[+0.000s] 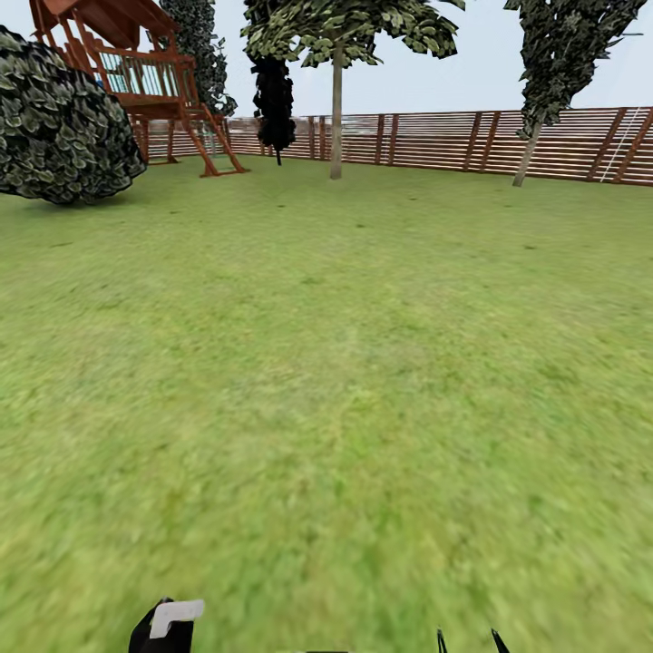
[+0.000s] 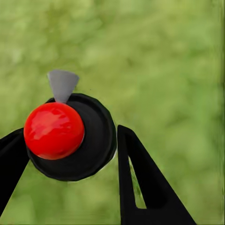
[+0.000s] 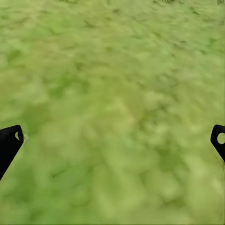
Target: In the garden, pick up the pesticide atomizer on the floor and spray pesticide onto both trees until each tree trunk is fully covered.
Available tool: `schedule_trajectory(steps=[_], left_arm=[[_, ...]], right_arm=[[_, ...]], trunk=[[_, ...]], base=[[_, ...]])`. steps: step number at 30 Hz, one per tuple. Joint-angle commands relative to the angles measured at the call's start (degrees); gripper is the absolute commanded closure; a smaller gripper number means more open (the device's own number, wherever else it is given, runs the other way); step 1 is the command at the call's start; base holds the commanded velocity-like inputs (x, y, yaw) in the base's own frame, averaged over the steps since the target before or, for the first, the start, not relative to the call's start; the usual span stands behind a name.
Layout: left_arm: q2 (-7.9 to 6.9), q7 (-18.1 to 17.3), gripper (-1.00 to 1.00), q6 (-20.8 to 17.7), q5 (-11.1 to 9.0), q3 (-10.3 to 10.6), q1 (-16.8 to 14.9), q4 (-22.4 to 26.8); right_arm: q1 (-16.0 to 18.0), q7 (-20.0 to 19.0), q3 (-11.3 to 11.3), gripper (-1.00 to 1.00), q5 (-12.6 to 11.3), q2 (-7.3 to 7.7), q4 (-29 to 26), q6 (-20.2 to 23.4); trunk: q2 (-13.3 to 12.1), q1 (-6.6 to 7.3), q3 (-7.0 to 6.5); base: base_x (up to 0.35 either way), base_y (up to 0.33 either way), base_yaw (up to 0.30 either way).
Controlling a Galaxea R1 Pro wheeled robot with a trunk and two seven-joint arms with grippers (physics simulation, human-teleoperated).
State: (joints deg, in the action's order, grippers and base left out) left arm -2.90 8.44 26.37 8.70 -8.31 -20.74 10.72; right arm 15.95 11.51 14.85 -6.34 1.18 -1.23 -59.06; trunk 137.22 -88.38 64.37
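Note:
The pesticide atomizer (image 2: pixel 89 150) is a round black bottle with a red top and a grey nozzle. It sits between the fingers of my left gripper (image 2: pixel 70 157), which is shut on it above blurry grass. In the head view the atomizer (image 1: pixel 168 624) shows at the bottom left edge, nozzle pointing right. My right gripper (image 3: pixel 115 140) is open with nothing in it, and its fingertips (image 1: pixel 494 640) peek in at the bottom edge. Two trees stand far ahead by the fence, one trunk (image 1: pixel 336 113) at centre and a leaning trunk (image 1: pixel 526 154) to the right.
Open lawn (image 1: pixel 345 363) stretches ahead to the brown slat fence (image 1: pixel 435 138). A large dark bush (image 1: pixel 59 127) sits at the far left, with a wooden play tower (image 1: pixel 150 77) behind it. A dark narrow tree (image 1: pixel 274 100) stands near the fence.

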Motion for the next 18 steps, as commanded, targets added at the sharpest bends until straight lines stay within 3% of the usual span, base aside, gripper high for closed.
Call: schedule_trajectory(steps=[1,18], left_arm=[[0.0,0.0,1.0,0.0,0.0,0.0,0.0,0.0],[0.0,0.0,1.0,0.0,0.0,0.0,0.0,0.1]], right_arm=[[0.0,0.0,0.0,-1.0,0.0,-0.01,0.0,0.0],[0.0,0.0,0.0,-1.0,0.0,0.0,0.0,0.0]], trunk=[[0.0,0.0,0.0],[0.0,0.0,0.0]], base=[[0.306,-0.13,0.0],[0.305,-0.13,0.0]])
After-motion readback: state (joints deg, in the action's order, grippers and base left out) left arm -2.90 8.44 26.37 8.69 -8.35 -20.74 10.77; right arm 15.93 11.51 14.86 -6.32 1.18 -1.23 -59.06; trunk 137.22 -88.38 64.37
